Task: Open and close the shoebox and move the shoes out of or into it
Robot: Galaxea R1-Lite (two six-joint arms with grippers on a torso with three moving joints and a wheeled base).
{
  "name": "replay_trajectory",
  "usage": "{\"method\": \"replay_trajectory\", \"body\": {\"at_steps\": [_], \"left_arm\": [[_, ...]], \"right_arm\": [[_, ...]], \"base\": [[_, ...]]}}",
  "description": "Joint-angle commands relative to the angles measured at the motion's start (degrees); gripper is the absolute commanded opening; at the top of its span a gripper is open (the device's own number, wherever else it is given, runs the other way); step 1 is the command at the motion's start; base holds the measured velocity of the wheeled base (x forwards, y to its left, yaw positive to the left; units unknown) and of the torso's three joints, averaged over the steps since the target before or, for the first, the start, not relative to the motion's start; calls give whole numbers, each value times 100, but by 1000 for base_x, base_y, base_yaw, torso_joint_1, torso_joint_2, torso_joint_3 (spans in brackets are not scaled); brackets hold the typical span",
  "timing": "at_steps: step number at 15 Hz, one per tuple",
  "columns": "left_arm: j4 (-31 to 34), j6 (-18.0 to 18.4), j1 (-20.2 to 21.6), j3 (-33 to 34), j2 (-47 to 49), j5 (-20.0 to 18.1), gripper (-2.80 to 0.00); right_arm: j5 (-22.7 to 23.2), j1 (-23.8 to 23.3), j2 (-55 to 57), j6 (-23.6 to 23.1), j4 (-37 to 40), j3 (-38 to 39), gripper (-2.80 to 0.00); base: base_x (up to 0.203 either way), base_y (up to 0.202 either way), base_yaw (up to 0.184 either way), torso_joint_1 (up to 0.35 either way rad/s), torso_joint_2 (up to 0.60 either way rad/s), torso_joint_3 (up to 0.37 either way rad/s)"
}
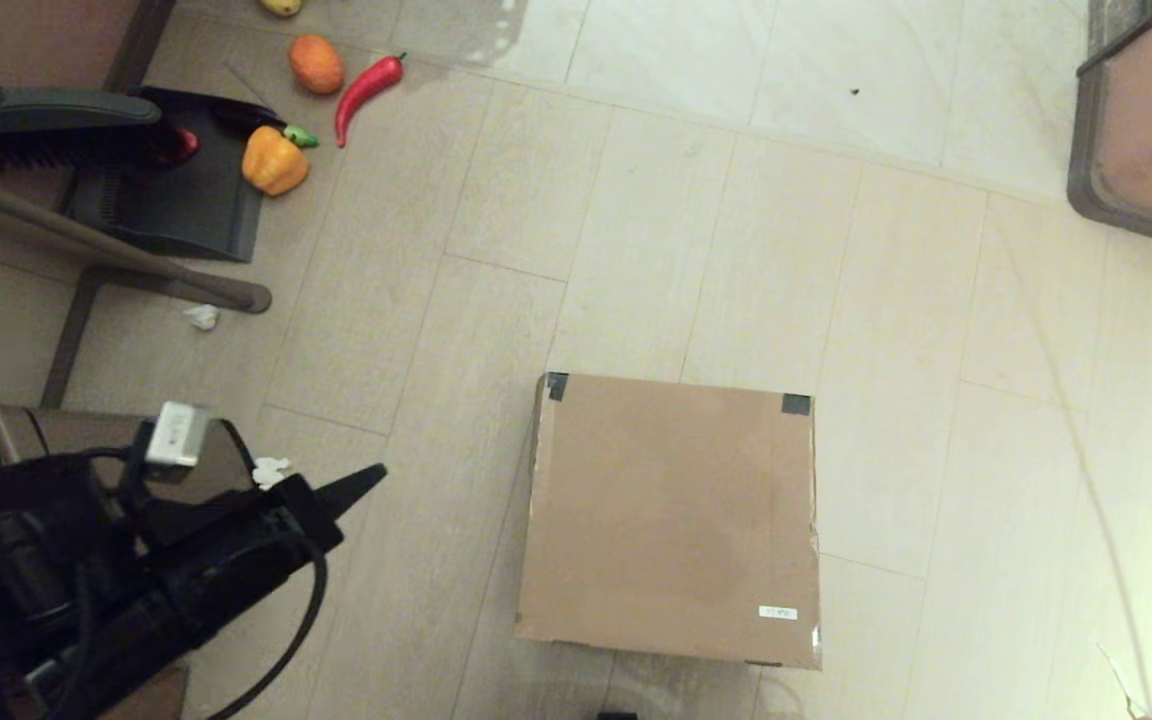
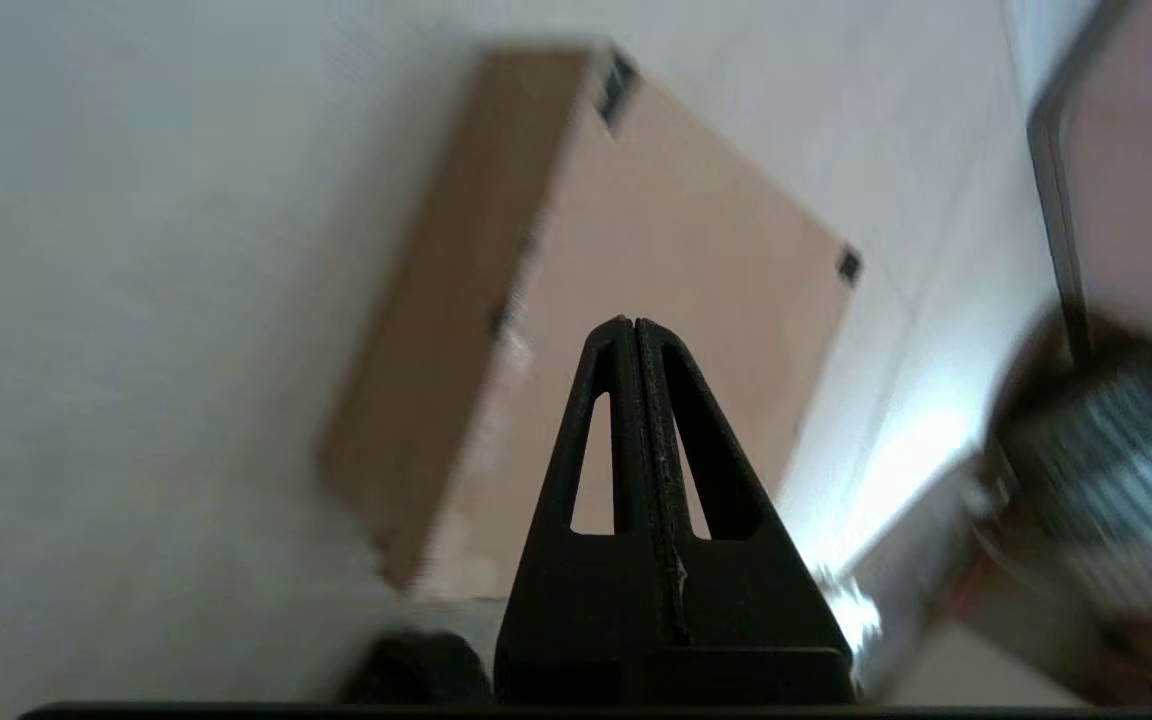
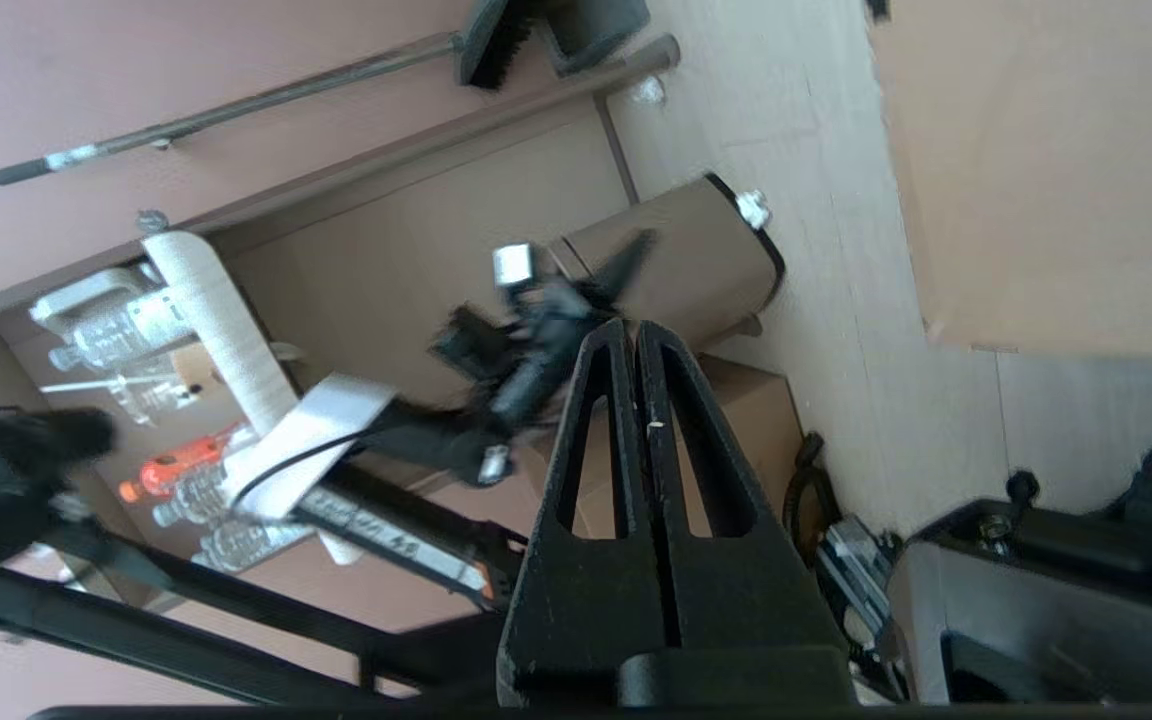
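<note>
Fig.: shoebox (image 1: 671, 515) on the floor tiles, centre-front of robot, lid flat and closed, dark tape on the two far lid corners, white label near the front-right corner; shoes not visible, presumably inside. Left gripper (image 1: 371, 477) to the box's left, well apart from it, fingers pressed together w/ nothing held; right gripper (image 3: 633, 325) out of head view, likewise closed and empty, raised high at the robot's right. Step in hand (judged): approach to lift the lid. Technique: hinge prob. along the taped far edge, so bring fingertips to the near lid edge, slip under the lip, swing up and back; keep the push upward, not sideways, or the light box may slide.
</note>
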Motion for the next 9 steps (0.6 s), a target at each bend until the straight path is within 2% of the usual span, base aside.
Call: {"method": "replay_trajectory", "body": {"at_steps": [1, 3, 5, 6, 7, 8, 9], "left_arm": [[-60, 31, 353, 291, -708, 17, -280], [-45, 173, 662, 672, -1207, 19, -280], [-28, 244, 897, 1033, -1798, 9, -280], [20, 314, 1206, 1227, -2027, -11, -280], [147, 407, 1526, 1317, -2241, -61, -280], [309, 525, 1825, 1351, -2415, -134, -280], [464, 727, 2107, 1368, -2613, -279, -280]], "right_arm": [[40, 31, 3, -223, -35, 395, -280], [13, 37, -28, -917, 239, 1083, -280], [-332, 243, -79, -1788, 852, 1107, -280], [-892, 606, -56, -2163, 1065, 1097, -280], [-1723, 930, -34, -2863, 1464, 1092, -280], [-2647, 1211, -25, -3718, 2118, 1089, -280], [-3780, 1493, -27, -4667, 2947, 1088, -280]], "base": [[0, 0, 0, 0, 0, 0], [0, 0, 0, 0, 0, 0], [0, 0, 0, 0, 0, 0], [0, 0, 0, 0, 0, 0], [0, 0, 0, 0, 0, 0], [0, 0, 0, 0, 0, 0], [0, 0, 0, 0, 0, 0]]}}
